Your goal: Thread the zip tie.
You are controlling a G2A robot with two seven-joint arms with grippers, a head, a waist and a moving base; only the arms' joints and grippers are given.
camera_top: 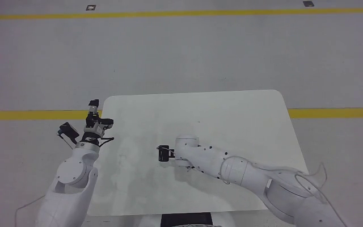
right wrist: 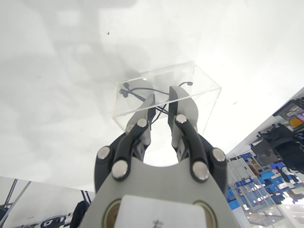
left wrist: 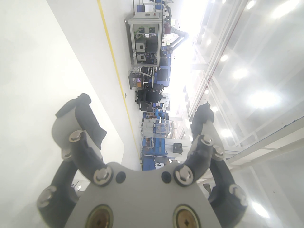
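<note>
Right gripper (right wrist: pixel 162 97) sits at the clear box (right wrist: pixel 205 88) near the middle of the white table (right wrist: pixel 59 48). Its fingers are apart with nothing clamped. The black zip ties (right wrist: pixel 125 92) lie in a loose tangle inside the box. One strand crosses the gap between the fingers, and I can't tell if the tips are inside the box or just in front of it. Left gripper (left wrist: pixel 142 115) hangs at the table's left edge, spread wide and empty, aimed out at the room, well apart from the box.
</note>
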